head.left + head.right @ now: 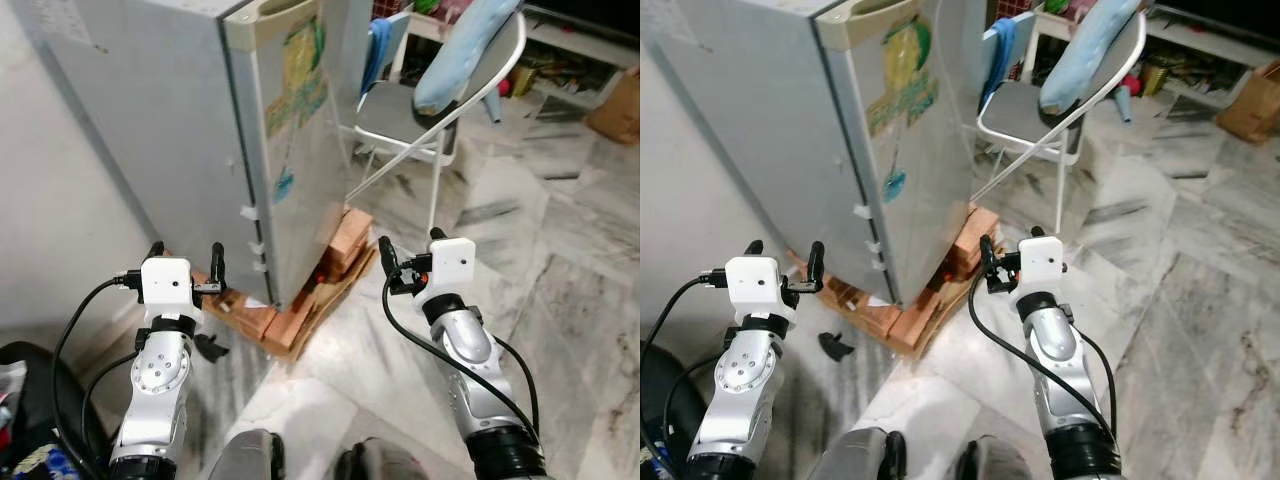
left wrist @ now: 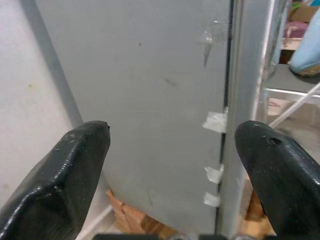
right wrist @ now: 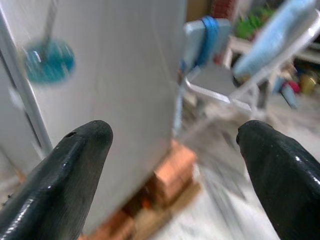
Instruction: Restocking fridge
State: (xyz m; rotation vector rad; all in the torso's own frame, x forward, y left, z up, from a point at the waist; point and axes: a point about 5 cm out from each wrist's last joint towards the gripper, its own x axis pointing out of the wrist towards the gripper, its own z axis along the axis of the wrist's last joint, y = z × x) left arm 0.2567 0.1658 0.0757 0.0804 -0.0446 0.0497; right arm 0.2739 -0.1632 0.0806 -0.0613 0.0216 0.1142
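Black fingers stand spread wide on both silver arms, and neither pair holds or touches anything. The left gripper (image 1: 186, 258) hovers raised in front of the fridge's (image 1: 170, 130) grey side panel, near its lower front corner; in the left wrist view its fingers (image 2: 65, 180) frame that panel, with the door seam and bits of white tape (image 2: 215, 121) between them. The right gripper (image 1: 408, 252) hangs over the floor, off to the right of the fridge door (image 1: 300, 150), with open air between its fingertips.

Just beyond the grippers, the fridge rests on a low stack of red-brown bricks (image 1: 335, 250) and flattened cardboard (image 1: 320, 310), which stick out from under its base. A small black scrap (image 1: 835, 346) lies on the floor beside the bricks, near the left arm. The door is closed and carries yellow and green stickers (image 1: 300, 70) high up and a small blue one (image 1: 284, 185) lower down.

Marble tiles (image 1: 560, 250), white with grey veins, cover the floor. Further back, to the right of the fridge, stands a metal folding chair (image 1: 410, 125) with a pale blue cushion (image 1: 465, 50) leaning on its back and a blue cloth (image 1: 377, 50) hanging at its far side. Behind it, low shelves (image 1: 570, 60) hold clutter too small to make out.
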